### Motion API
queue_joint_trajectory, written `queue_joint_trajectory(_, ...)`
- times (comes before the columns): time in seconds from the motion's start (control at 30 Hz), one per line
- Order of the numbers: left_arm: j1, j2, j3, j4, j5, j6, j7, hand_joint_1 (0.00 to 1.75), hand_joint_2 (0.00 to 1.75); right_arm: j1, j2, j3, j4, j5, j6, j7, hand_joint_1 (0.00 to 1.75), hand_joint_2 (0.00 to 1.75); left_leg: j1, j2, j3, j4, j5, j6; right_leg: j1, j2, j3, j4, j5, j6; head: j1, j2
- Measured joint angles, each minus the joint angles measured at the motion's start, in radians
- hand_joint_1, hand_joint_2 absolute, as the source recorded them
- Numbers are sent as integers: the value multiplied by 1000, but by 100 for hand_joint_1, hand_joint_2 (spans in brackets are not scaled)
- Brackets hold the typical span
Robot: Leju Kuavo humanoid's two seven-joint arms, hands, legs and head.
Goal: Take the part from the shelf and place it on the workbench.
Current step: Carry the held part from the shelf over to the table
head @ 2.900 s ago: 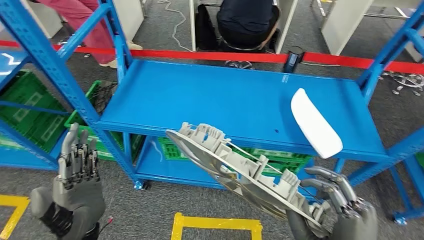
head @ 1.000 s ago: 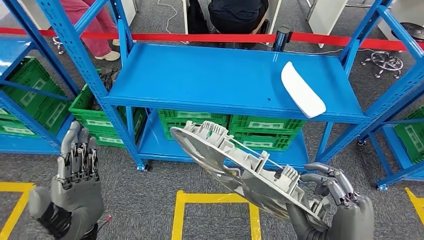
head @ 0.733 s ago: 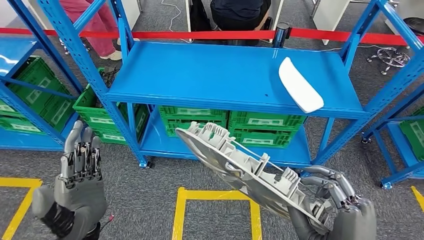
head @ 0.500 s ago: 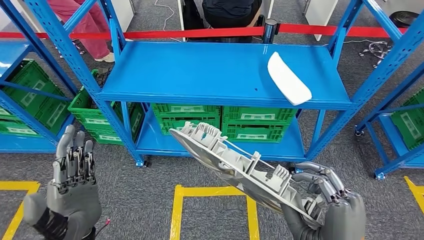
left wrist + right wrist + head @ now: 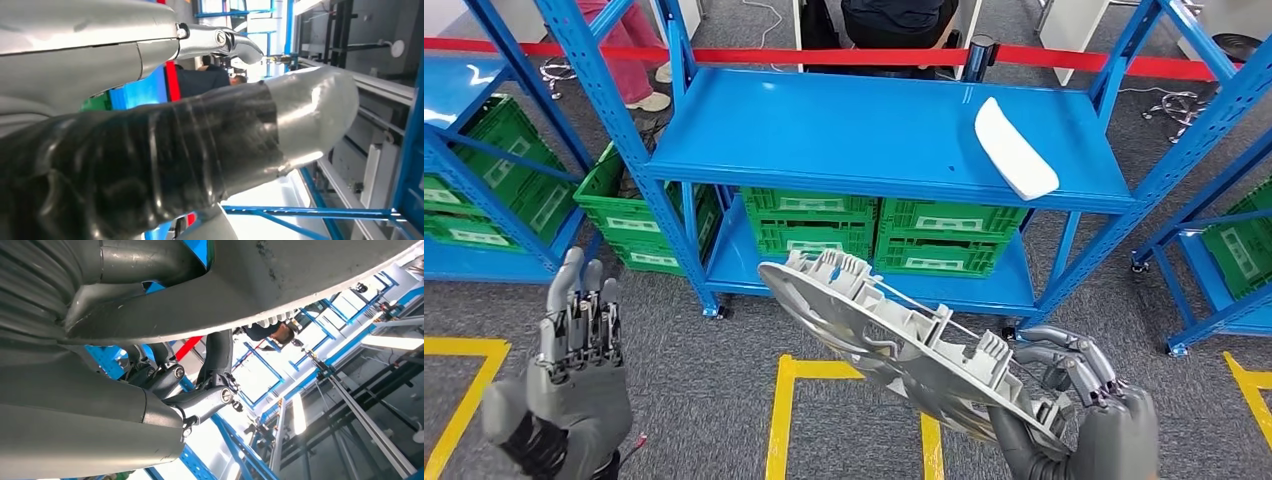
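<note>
One part (image 5: pixel 904 345) (right-held) — well off shelf (image 5: pixel 864 140).

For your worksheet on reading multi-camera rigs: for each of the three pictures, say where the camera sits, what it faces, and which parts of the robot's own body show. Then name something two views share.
Head view: high on the body, looking forward and down at the blue shelf; left hand empty, right hand holding the grey part.
Left wrist view: behind the left hand, facing blue racking.
Right wrist view: behind the right hand, looking up under the grey part.
Shared: head and right wrist views both show the part.
</note>
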State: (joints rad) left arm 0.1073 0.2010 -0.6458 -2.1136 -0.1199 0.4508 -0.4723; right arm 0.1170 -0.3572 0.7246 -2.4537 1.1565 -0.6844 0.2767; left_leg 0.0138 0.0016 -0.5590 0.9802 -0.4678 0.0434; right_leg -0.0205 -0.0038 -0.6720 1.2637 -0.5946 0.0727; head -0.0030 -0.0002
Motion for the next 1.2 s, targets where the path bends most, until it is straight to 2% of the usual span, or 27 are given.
queue_joint_trajectory(0.03, -1, 0, 0, 0, -1, -1, 4, 0, 0, -1, -1, -2, 0, -3, 0, 1, 175, 175, 1, -1, -8, 6, 2, -2, -2, 0, 33, -48, 23, 2, 3, 0)
queue_joint_trajectory(0.1, -3, 0, 0, 0, -3, -3, 10, 0, 0, -5, -2, -7, 0, -9, 0, 4, 175, 175, 2, -2, -23, 20, 5, -10, -4, 1, 110, -185, 66, 2, 10, 0)
queue_joint_trajectory(0.13, -5, -1, 0, -1, -5, -4, 12, 0, 0, -7, -3, -10, 0, -12, 0, 5, 175, 175, 1, -2, -31, 26, 7, -16, -2, 2, 136, -233, 76, -2, 13, 0)
queue_joint_trajectory(0.17, -7, -1, 0, -1, -8, -5, 15, 0, 0, -9, -3, -13, -1, -15, 0, 6, 175, 175, 0, -3, -39, 31, 11, -23, 0, 4, 146, -256, 77, -9, 14, 0)
queue_joint_trajectory(0.23, -11, -2, -1, -2, -12, -5, 21, 0, 0, -11, -5, -18, -2, -22, 1, 9, 175, 175, 0, -3, -51, 33, 22, -38, 4, 5, 142, -258, 83, -28, 12, 0)
queue_joint_trajectory(0.3, -14, -2, -1, -3, -14, -5, 26, 0, 0, -14, -6, -21, -2, -32, 3, 12, 175, 175, 3, -4, -67, 50, 8, -48, 3, 2, 135, -261, 94, -46, 7, 0)
queue_joint_trajectory(0.37, -17, -3, -1, -4, -14, -5, 31, 0, 0, -21, -8, -26, -2, -45, 8, 14, 175, 175, 4, -4, -104, 136, -56, -53, 2, -1, 126, -266, 107, -61, -6, 0)
queue_joint_trajectory(0.43, -18, -3, -2, -5, -14, -5, 37, 0, 0, -27, -8, -32, -1, -59, 17, 14, 175, 175, 3, -3, -148, 266, -127, -56, 6, -2, 110, -264, 118, -68, -21, 0)
queue_joint_trajectory(0.47, -19, -3, -2, -5, -14, -5, 40, 0, 0, -29, -9, -34, -1, -65, 22, 14, 175, 175, 3, -3, -158, 305, -142, -54, 9, -2, 102, -262, 123, -69, -27, 0)
queue_joint_trajectory(0.5, -19, -3, -2, -5, -14, -5, 42, 0, 0, -30, -9, -37, -1, -68, 25, 14, 175, 175, 2, -3, -148, 307, -139, -51, 11, -2, 93, -261, 129, -69, -32, 0)
queue_joint_trajectory(0.53, -20, -3, -2, -5, -14, -5, 44, 0, 0, -31, -9, -38, -1, -71, 28, 14, 175, 175, 0, -3, -119, 270, -121, -45, 14, -2, 87, -259, 133, -69, -36, 0)
queue_joint_trajectory(0.6, -23, -4, -2, -7, -14, -5, 46, 0, 0, -34, -10, -41, -1, -77, 31, 15, 175, 175, -7, 2, -22, 127, -79, -24, 19, -2, 78, -257, 142, -66, -43, 0)
queue_joint_trajectory(0.63, -26, -4, -2, -9, -14, -5, 47, 0, 0, -35, -10, -44, -1, -80, 32, 15, 175, 175, -12, 6, 14, 66, -68, -16, 21, -3, 75, -256, 146, -63, -43, 0)
queue_joint_trajectory(0.67, -30, -4, -2, -11, -14, -6, 47, 0, 0, -36, -11, -46, -1, -83, 33, 15, 175, 175, -16, 10, 35, 27, -63, -9, 21, -5, 73, -256, 150, -58, -43, 0)
queue_joint_trajectory(0.77, -34, -7, -3, -14, -16, -9, 50, 0, 0, -34, -14, -54, -2, -88, 33, 15, 175, 175, -18, 7, 36, 7, -51, 2, 17, -10, 68, -257, 159, -41, -41, 0)
queue_joint_trajectory(0.87, -37, -12, -5, -14, -19, -10, 53, 0, 0, -32, -20, -64, -4, -90, 31, 15, 175, 175, -9, 6, 38, -8, -27, 12, 16, -4, 42, -214, 112, -25, -35, 0)
queue_joint_trajectory(0.93, -38, -13, -6, -14, -20, -10, 53, 0, 0, -31, -21, -66, -5, -91, 31, 15, 175, 175, -9, 5, 36, -8, -24, 14, 16, -2, 32, -192, 90, -22, -31, 0)
queue_joint_trajectory(1.1, -38, -14, -7, -14, -20, -10, 54, 0, 0, -31, -22, -66, -5, -91, 31, 15, 175, 175, -9, 5, 35, -8, -22, 15, 15, -2, 29, -181, 81, -22, -29, 0)
queue_joint_trajectory(1.17, -37, -14, -7, -14, -21, -10, 54, 0, 0, -31, -23, -67, -5, -91, 30, 15, 175, 175, -9, 5, 32, -7, -18, 15, 14, -2, 22, -158, 67, -20, -26, 0)
queue_joint_trajectory(1.2, -37, -15, -8, -14, -21, -10, 54, 0, 0, -30, -24, -68, -5, -92, 30, 15, 175, 175, -9, 4, 27, -7, -15, 15, 13, -2, 11, -122, 48, -18, -24, 0)
